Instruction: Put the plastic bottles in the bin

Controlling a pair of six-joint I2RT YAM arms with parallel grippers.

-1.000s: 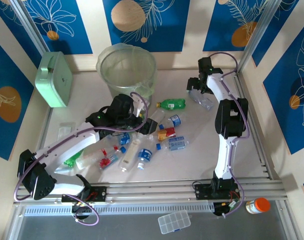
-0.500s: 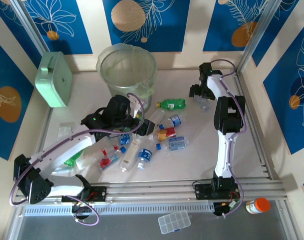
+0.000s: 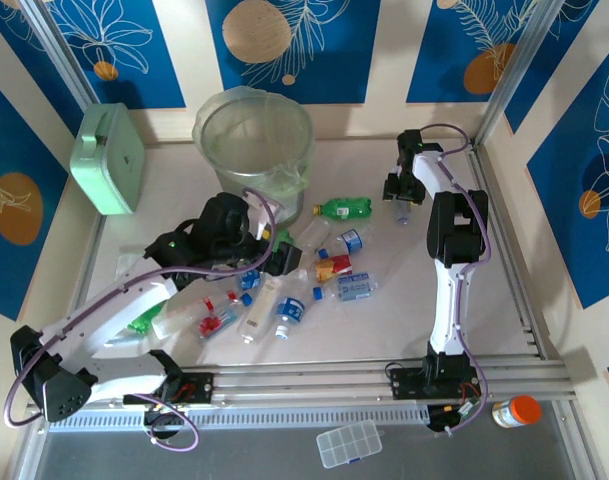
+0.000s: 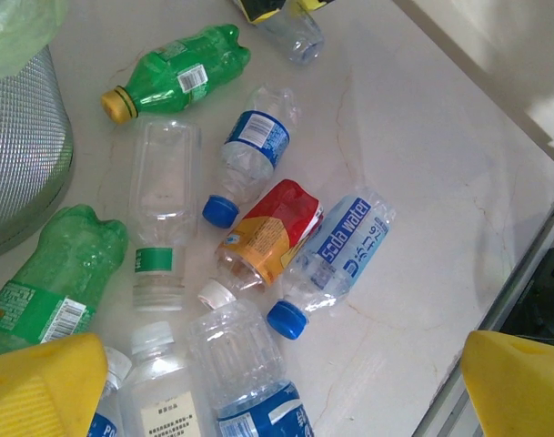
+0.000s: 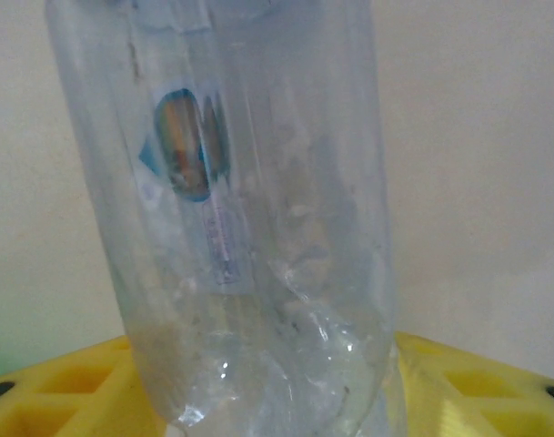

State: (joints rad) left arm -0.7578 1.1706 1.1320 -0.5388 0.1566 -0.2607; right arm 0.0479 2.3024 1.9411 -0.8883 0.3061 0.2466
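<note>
**Bin.** Locate the bin in the upper centre-left of the overhead view. It stands on the table with its mouth open and a clear bag lining it.

**Left end effector.** The left end effector hangs just below and right of the bin's base, over the left part of the heap of plastic bottles. Its yellow fingers are spread wide and carry nothing. In the wrist view, a clear blue-labelled bottle lies flat between them at the bottom edge. The red-and-orange bottle and the soda-water bottle lie just beyond it, touching each other.

**Handling.** Treat every bottle as empty, light and thin-walled. Expect the walls to dent under pressure, the surface to slip and the body to roll on the table. Take hold across the body at mid-length, on the label where there is one (the cap end is too narrow). In the heap, neighbours touch, so a closing finger will probably nudge the next bottle.

**Right end effector.** At the upper right of the overhead view, well apart from the heap, the right end effector is closed in on a clear bottle. Yellow pads sit against both walls near one end. That bottle lies far right of the bin.
</note>
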